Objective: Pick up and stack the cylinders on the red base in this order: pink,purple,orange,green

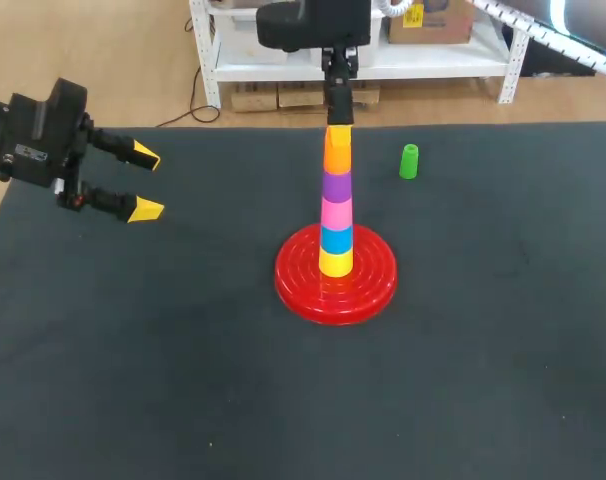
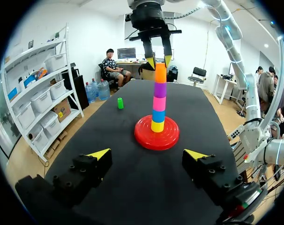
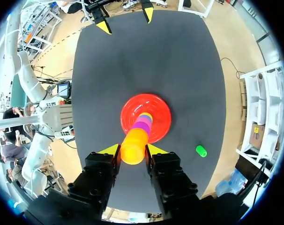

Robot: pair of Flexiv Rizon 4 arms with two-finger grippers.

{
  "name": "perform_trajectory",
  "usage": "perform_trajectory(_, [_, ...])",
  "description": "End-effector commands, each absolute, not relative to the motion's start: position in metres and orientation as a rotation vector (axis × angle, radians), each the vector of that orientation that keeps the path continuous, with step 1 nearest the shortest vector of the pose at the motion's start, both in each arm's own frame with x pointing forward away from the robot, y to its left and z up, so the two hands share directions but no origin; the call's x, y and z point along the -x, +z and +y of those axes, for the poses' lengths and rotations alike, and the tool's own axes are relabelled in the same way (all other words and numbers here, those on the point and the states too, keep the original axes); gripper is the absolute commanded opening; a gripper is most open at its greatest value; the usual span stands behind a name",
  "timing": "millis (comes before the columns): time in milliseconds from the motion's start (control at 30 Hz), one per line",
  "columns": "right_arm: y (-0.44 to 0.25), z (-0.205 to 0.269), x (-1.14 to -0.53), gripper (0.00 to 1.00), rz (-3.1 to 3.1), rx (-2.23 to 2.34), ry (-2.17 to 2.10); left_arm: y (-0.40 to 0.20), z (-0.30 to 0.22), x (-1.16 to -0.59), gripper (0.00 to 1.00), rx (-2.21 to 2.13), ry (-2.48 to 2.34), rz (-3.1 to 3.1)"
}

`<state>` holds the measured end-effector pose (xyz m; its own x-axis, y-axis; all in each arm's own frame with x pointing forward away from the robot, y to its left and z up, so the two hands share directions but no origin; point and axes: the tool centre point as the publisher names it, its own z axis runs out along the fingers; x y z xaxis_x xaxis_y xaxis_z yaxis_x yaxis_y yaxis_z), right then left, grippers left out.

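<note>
On the red base [image 1: 375, 285] stands a stack: yellow, blue, pink [image 1: 335, 213], purple [image 1: 335, 186] and, on top, the orange cylinder [image 1: 337, 155]. My right gripper [image 1: 338, 128] comes straight down onto the stack and is shut on the orange cylinder [image 3: 133, 145], one yellow tip on each side of its top [image 2: 160, 72]. The green cylinder [image 1: 409, 161] stands alone on the mat, behind and to the right of the stack. My left gripper [image 1: 146, 182] hangs open and empty over the table's left side, pointing toward the stack [image 2: 157, 115].
The black mat [image 1: 183, 380] covers the whole table. Only the base, the stack and the green cylinder [image 3: 201, 151] are on it. The far edge runs just behind the green cylinder.
</note>
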<state>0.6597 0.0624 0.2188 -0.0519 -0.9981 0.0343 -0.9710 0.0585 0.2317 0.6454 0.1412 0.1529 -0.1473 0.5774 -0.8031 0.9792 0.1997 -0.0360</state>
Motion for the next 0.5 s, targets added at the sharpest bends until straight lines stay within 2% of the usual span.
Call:
perform_trajectory(33, [0.206,0.064,-0.662,0.00,-2.132,-2.027,-0.229,0.152,0.142,-0.645,1.00,-1.453,-0.772,1.811])
perform_trajectory(67, [0.207,0.065,-0.661,0.31,-2.132,-2.029,-0.231,0.152,0.142,-0.645,1.00,-1.453,-0.772,1.811])
perform_trajectory(100, [0.209,0.065,-0.661,0.86,-2.134,-2.032,-0.237,0.152,0.142,-0.645,1.00,-1.453,-0.772,1.811])
perform_trajectory(133, [0.212,0.065,-0.662,1.00,-2.139,-2.036,-0.247,0.152,0.142,-0.645,1.00,-1.453,-0.772,1.811])
perform_trajectory(500, [0.256,0.040,-0.692,1.00,-2.386,-1.988,-0.338,0.152,0.142,-0.645,1.00,-1.453,-0.772,1.811])
